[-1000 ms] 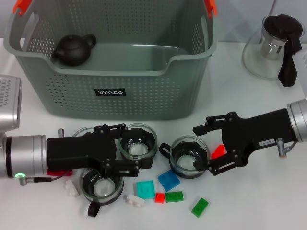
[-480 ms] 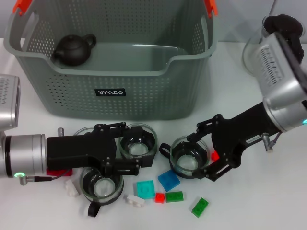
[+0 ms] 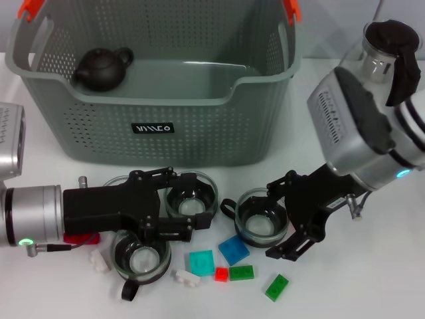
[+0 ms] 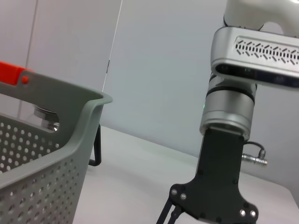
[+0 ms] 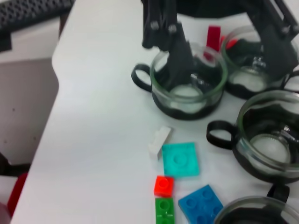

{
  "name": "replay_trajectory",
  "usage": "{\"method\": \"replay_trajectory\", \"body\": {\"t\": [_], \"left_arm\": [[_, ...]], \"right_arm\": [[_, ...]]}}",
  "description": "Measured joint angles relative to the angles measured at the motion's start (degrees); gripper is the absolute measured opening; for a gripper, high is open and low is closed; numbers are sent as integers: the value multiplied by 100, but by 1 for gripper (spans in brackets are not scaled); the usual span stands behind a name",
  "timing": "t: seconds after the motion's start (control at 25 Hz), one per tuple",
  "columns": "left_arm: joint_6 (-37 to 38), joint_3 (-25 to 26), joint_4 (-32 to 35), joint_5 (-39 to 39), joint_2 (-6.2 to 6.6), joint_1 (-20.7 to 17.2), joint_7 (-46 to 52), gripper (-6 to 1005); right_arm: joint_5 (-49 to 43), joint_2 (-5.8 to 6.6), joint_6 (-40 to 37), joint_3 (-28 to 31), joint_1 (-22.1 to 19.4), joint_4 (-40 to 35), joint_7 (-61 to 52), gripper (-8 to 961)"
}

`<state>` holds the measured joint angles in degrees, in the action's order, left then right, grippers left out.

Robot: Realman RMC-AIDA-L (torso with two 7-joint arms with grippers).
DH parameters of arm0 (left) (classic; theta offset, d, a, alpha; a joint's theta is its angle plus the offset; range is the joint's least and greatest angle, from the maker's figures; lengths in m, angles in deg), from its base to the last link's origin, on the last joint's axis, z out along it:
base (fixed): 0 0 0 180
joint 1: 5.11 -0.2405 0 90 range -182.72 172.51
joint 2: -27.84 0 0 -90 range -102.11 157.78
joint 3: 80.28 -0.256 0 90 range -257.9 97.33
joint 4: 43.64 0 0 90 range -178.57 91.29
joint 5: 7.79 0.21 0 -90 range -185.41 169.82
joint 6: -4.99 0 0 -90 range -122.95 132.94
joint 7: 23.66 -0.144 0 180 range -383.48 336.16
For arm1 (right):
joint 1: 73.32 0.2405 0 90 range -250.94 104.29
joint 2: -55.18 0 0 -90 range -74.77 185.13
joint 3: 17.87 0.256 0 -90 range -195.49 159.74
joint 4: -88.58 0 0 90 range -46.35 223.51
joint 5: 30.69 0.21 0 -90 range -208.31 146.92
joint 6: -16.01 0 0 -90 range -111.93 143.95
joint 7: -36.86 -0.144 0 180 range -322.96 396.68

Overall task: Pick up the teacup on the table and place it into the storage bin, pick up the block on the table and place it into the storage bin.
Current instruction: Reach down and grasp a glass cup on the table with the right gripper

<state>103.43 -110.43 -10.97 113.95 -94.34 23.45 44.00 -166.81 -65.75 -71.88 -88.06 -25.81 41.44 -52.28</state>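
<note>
White table (image 3: 372,279), storage bin (image 3: 199,133) holding teapot (image 3: 101,68)

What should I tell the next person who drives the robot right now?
Left gripper: open, above the left teacups.
Right gripper: open, one finger on each side of the right teacup, not yet closed.
Storage bin: only a dark teapot shows inside.
Blocks: loose on the table in front.
Done: nothing binned yet. Left: a teacup and a block.
</note>
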Motion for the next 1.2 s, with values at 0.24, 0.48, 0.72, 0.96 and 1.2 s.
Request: {"method": "replay_trajectory", "body": {"t": [0.24, 0.48, 0.72, 0.96, 1.2], "left_arm": [[-31, 7, -11, -2, -4, -14, -8, 829], [-12, 9, -14, -19, 4, -11, -3, 829], [-43, 9, -23, -20, -3, -24, -18, 829], [-57, 9, -23, -20, -7, -55, -26, 829], [-69, 9, -24, -19, -15, -80, -25, 829]], "right_arm": [[0, -21, 353, -550, 13, 23, -225, 915], [-2, -27, 503, -911, 77, -18, -394, 914], [-128, -38, 637, -1109, 128, -28, -535, 914], [-150, -53, 698, -1208, 146, -31, -544, 914], [-236, -57, 718, -1383, 241, -32, -818, 848]]}}
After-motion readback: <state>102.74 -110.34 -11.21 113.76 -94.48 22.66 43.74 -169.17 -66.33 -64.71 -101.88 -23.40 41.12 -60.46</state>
